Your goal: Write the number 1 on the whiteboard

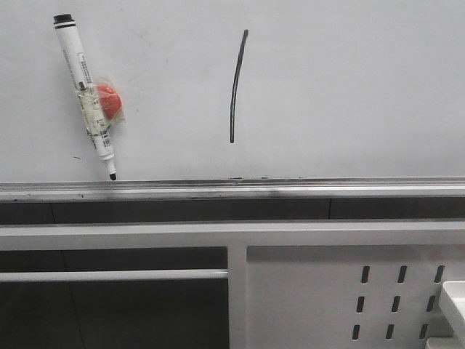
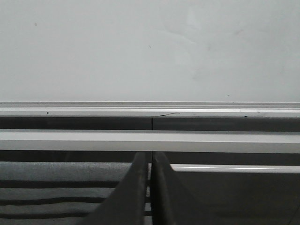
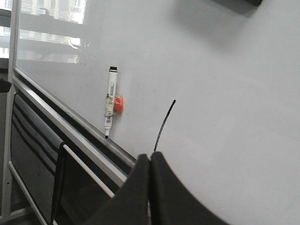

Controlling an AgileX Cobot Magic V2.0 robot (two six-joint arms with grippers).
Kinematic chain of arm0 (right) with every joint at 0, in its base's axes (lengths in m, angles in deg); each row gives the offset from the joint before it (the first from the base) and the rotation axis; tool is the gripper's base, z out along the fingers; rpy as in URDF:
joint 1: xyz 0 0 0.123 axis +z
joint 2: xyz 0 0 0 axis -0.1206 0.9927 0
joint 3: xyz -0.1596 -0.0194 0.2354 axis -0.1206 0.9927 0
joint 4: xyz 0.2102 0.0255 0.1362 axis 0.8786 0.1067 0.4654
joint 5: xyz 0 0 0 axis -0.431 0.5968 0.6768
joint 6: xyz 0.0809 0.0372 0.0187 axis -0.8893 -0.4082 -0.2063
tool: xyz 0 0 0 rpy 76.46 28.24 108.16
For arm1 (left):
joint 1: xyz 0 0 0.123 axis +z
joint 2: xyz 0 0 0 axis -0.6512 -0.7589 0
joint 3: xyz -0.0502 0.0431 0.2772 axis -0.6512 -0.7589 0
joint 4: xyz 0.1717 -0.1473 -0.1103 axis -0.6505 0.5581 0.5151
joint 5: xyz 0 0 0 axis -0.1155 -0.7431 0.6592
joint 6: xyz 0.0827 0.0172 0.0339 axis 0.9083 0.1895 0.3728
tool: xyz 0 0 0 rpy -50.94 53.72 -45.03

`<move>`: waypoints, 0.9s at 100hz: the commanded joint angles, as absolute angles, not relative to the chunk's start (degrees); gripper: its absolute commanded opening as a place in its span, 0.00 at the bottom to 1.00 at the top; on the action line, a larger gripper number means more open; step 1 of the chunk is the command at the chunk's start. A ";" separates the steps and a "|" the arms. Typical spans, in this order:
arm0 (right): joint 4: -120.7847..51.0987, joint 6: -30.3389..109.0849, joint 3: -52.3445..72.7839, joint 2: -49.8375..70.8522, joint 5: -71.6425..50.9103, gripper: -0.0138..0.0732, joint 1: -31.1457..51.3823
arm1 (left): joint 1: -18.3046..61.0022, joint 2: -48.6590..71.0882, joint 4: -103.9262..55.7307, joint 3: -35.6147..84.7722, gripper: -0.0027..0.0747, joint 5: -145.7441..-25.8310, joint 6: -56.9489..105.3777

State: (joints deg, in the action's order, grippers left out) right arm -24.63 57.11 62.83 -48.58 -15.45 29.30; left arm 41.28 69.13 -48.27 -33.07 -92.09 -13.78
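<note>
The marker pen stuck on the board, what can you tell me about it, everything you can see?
The marker pen has a white barrel with small print, a black end cap at the top and a bare black tip pointing down. It hangs tilted on the whiteboard, left of the number 1. Clear tape binds its middle to a round orange-red piece, seemingly a magnet. The tip ends just above the ink-smudged silver rail. No gripper touches it.
</note>
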 commanded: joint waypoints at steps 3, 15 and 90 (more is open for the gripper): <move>-24.17 57.13 61.41 -49.18 -19.46 0.08 28.91 | 41.44 70.36 -48.43 -35.02 0.01 -89.11 -13.84; -24.17 57.13 61.41 -49.18 -19.46 0.08 28.91 | 41.44 70.36 -48.43 -35.02 0.01 -89.11 -13.84; -35.43 33.27 71.67 -49.18 -35.15 0.08 28.91 | 41.44 70.36 -48.43 -35.02 0.01 -89.11 -13.84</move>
State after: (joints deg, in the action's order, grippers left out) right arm -30.57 40.92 70.14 -48.58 -26.10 29.30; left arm 41.28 69.13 -48.39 -33.07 -92.09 -13.69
